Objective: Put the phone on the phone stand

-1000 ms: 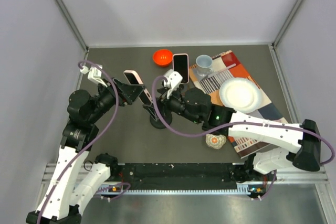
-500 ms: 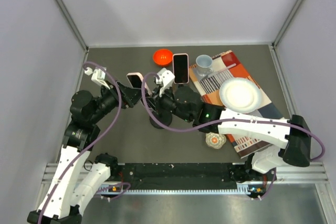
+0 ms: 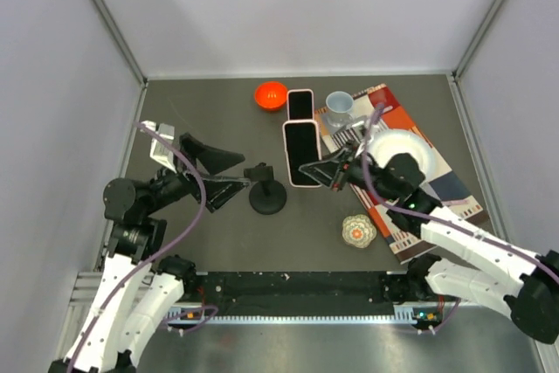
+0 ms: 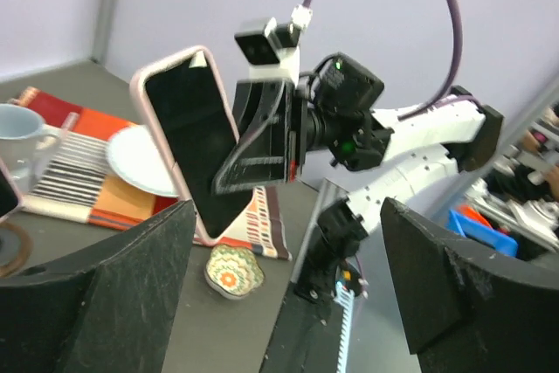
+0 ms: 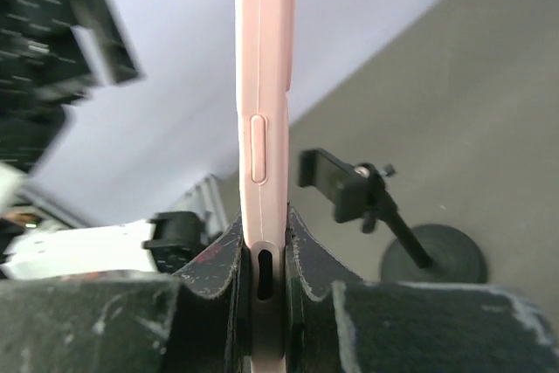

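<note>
- Where is the pink-cased, black-screened phone [image 3: 301,153] held?
- It is pinched at its lower end between the fingers of the right gripper [image 3: 320,169]. It is raised above the table, just right of the black round-based phone stand [image 3: 266,191] and apart from it.
- And the left gripper [image 3: 229,176]?
- Its fingers are spread wide with nothing gripped, near the stand's left side.

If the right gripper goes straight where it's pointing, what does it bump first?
Probably the black clamp of the phone stand, just ahead of the right gripper and the pink phone it holds. The wrist view shows the clamp slightly off to one side, so it might miss.
</note>
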Robot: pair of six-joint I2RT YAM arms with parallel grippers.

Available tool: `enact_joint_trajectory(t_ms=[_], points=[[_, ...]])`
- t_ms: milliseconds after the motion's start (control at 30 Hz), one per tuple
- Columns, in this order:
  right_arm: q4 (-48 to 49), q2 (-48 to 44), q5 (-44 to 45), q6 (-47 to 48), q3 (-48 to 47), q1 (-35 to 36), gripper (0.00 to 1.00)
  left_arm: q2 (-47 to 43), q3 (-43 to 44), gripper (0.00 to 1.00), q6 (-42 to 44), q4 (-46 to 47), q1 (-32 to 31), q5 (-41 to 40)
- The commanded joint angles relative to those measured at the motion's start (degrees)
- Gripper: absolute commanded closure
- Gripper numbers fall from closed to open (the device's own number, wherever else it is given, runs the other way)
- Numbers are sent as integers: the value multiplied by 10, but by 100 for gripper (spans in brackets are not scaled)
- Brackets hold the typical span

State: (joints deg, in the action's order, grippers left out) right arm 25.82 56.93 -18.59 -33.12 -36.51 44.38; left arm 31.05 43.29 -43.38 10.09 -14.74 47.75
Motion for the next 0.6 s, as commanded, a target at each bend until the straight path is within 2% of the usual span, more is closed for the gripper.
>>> enact_joint_trajectory(t_ms=[0,67,100,200,433,500,567], points=[[224,-78,-166,-135,15,-55,100,53,-40,6,-86,173,-30,90],[233,-88,-167,-150,21,-56,100,54,-49,6,-45,137,-61,43],[241,-91,-163,-157,24,-57,100,55,-50,6,-29,128,-96,-10],[303,-95,-137,-192,48,-56,100,76,-58,7,13,130,-160,-69],[456,-25,-133,-293,62,-56,100,155,-82,8,-17,286,-253,-96],[488,-12,-131,-312,65,-57,100,179,-71,10,-8,297,-279,-106],[505,0,-128,-321,68,-56,100,200,-60,16,3,289,-297,-114]])
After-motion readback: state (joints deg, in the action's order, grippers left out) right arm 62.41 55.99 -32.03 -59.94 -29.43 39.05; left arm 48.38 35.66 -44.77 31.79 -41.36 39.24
